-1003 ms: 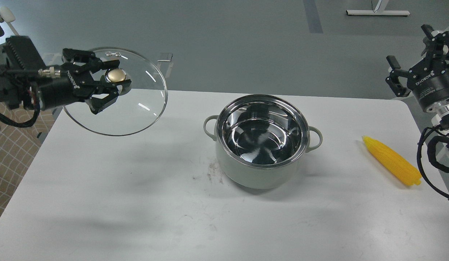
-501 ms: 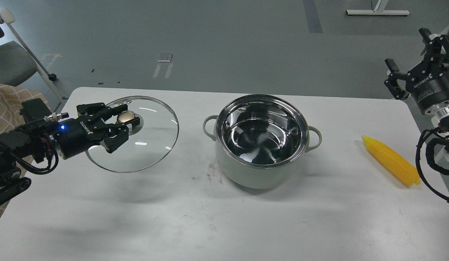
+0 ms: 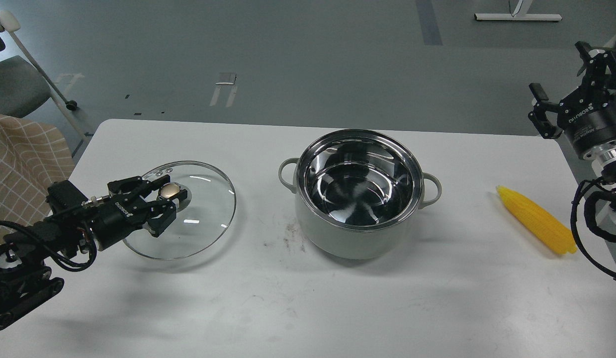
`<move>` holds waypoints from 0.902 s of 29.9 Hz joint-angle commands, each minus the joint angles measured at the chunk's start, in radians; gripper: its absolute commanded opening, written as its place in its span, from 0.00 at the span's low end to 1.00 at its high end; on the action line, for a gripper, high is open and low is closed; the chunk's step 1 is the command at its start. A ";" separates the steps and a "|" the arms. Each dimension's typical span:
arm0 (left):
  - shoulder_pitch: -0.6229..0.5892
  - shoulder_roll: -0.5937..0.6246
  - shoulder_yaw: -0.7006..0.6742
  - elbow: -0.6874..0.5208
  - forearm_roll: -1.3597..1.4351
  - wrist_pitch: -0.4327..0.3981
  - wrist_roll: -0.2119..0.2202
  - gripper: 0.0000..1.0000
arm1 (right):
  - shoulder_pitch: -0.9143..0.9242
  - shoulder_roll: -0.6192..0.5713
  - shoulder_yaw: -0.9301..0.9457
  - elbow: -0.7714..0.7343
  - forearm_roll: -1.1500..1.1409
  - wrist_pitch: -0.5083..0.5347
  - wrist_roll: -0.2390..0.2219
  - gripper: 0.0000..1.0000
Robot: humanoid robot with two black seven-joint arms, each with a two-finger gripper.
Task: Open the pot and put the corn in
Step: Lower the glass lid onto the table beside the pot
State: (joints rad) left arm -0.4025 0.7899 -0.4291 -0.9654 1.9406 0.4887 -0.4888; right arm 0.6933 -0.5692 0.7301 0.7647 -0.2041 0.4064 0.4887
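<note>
The pale grey-green pot [image 3: 360,233] stands open in the middle of the white table [image 3: 337,308]; its shiny steel inside is empty. The yellow corn [image 3: 536,220] lies on the table to the pot's right, near the right edge. My left gripper [image 3: 164,199] is shut on the brass knob of the glass lid [image 3: 206,211] and holds it low over the table, left of the pot. I cannot tell whether the lid touches the table. My right gripper [image 3: 561,74] is open and empty, raised beyond the table's far right corner, above and behind the corn.
A grey chair [image 3: 14,84] and a chequered cloth [image 3: 24,159] are off the table's left edge. A dark smudge [image 3: 293,236] marks the table next to the pot. The grey floor lies beyond the far edge.
My left gripper has brought the glass lid down and nearer, from high at the far left to low over the table's left side. The right gripper, pot and corn have barely moved.
</note>
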 commanded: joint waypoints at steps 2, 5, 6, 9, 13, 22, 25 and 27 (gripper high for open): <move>0.011 -0.005 -0.002 0.039 0.018 0.000 0.000 0.42 | -0.001 0.000 0.000 0.001 0.000 0.000 0.000 1.00; 0.011 -0.005 -0.002 0.048 0.018 0.000 0.000 0.42 | -0.001 0.000 0.000 0.001 0.000 0.000 0.000 1.00; 0.011 -0.005 -0.002 0.048 0.018 0.000 0.000 0.42 | -0.001 0.002 0.000 0.001 0.000 0.000 0.000 1.00; 0.013 -0.006 -0.002 0.048 0.018 0.000 0.000 0.44 | -0.001 0.002 0.000 0.001 0.000 0.000 0.000 1.00; 0.017 -0.034 0.000 0.059 0.018 0.000 0.000 0.48 | -0.008 0.002 0.000 0.004 0.000 0.000 0.000 1.00; 0.022 -0.049 0.001 0.092 0.018 0.000 0.000 0.54 | -0.008 0.000 0.000 0.008 0.000 0.000 0.000 1.00; 0.022 -0.049 0.000 0.093 0.017 0.000 0.000 0.71 | -0.008 -0.001 0.000 0.008 0.000 0.000 0.000 1.00; 0.022 -0.049 -0.002 0.093 0.012 0.000 0.000 0.77 | -0.008 -0.001 0.000 0.008 0.000 0.000 0.000 1.00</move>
State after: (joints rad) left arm -0.3806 0.7410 -0.4281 -0.8734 1.9589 0.4889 -0.4888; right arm 0.6857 -0.5696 0.7301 0.7732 -0.2041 0.4065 0.4887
